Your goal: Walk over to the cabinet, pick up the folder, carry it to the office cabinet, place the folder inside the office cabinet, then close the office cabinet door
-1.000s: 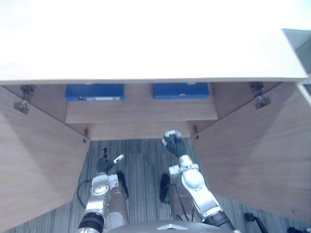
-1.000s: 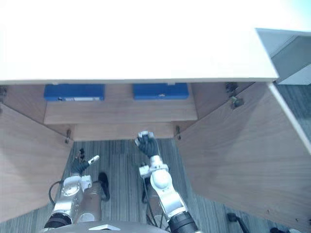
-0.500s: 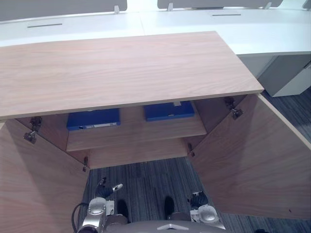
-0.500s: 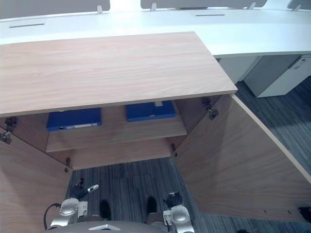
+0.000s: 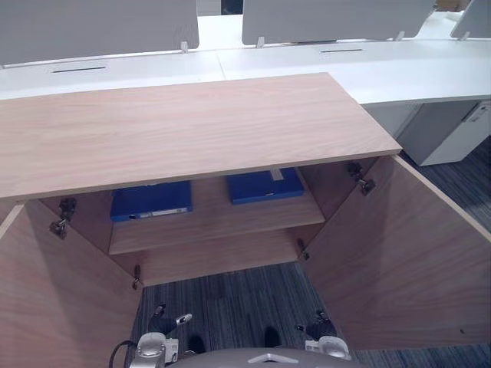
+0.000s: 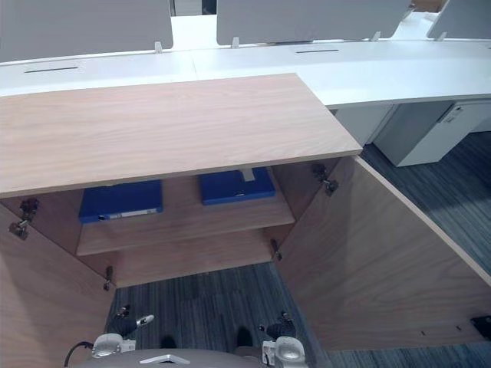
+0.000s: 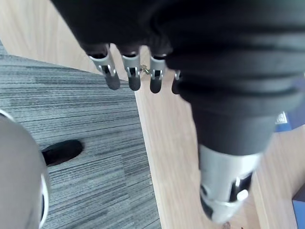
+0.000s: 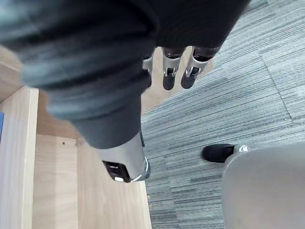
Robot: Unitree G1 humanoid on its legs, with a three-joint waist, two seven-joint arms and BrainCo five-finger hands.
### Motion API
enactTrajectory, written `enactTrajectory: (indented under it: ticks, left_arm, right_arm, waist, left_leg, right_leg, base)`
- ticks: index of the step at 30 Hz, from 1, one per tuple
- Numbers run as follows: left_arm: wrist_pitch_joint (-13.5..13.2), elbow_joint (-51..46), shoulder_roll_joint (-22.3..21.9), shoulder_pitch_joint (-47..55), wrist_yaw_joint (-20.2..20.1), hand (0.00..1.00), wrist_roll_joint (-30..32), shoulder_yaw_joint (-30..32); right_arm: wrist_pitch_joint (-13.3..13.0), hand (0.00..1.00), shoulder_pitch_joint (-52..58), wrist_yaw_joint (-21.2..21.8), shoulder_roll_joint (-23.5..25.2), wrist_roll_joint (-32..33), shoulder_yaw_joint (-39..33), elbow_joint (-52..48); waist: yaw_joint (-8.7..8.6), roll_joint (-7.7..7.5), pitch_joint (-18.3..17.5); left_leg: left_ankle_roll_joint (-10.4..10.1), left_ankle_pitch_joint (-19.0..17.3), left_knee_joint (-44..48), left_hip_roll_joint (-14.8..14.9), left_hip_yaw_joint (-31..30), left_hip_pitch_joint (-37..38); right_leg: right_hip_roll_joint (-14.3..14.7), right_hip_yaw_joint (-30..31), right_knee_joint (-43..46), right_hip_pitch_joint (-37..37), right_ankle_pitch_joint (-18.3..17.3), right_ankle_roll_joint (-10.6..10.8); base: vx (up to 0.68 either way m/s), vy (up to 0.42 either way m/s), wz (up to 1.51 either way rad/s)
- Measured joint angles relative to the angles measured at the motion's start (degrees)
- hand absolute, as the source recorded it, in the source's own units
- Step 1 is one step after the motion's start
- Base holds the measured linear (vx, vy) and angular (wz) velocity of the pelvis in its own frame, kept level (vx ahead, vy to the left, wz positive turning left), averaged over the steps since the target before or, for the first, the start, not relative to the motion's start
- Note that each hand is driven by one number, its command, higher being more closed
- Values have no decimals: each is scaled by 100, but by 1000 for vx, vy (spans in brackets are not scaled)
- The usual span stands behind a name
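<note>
The wooden office cabinet (image 5: pixel 192 130) stands before me with its left door (image 5: pixel 54 299) and right door (image 5: pixel 391 261) swung wide. Two blue folders lie flat on its upper shelf (image 5: pixel 215 226), one at the left (image 5: pixel 151 201) and one at the right (image 5: pixel 265 185). My left hand (image 5: pixel 163 326) hangs low over the carpet near the left door, open and empty, its fingers (image 7: pixel 131 76) straight. My right hand (image 5: pixel 321 330) hangs low near the right door, also open with nothing in it, fingers (image 8: pixel 171 71) relaxed.
White desks (image 5: pixel 383 65) with grey partition screens (image 5: pixel 100 27) run behind the cabinet. A white pedestal unit (image 5: pixel 453 134) stands at the far right. Grey striped carpet (image 5: pixel 230 307) lies between the two open doors.
The camera has tilted up, bringing the desks into view. My right hand has dropped from in front of the lower shelf to my side, and its curled fingers have straightened. The left hand keeps its place.
</note>
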Motion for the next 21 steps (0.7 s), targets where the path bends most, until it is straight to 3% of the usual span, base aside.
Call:
enactTrajectory:
  ticks: [7,13,16,21]
  left_arm:
    - [11,-1,-9,10,-2,0,-2,11]
    - [35,-70,-22,6,1,0,-7,315]
    - [53,-283,-22,42,6,0,-18,534]
    - [59,-656,-181,-66,14,0,-87,860]
  right_arm:
    - [-1,0,112,-103,45,422,-470,-82]
    - [-12,0,558,-166,225,851,-901,-1186]
    - [-24,0,731,-256,261,938,-1081,-1768]
    - [-114,0,798,-409,265,1514,-1800,-2534]
  waist:
    - [-98,7,-8]
    - [-215,-7,-4]
    - [-321,-69,7]
    - [-387,-17,7]
  left_leg:
    - [-69,-275,5,25,753,359]
    - [-213,-586,44,96,1809,771]
    - [-268,-946,528,245,2289,777]
    - [-290,-1287,1017,470,2751,751]
  right_leg:
    - [139,756,66,-79,52,-62]
    - [426,1644,99,-204,127,-288]
    - [556,1998,171,-304,130,-291]
    - [730,2116,307,-473,192,-220]
  base:
    - [38,5,-59]
    - [58,-13,-91]
    - [70,-57,-82]
    - [79,-73,-54]
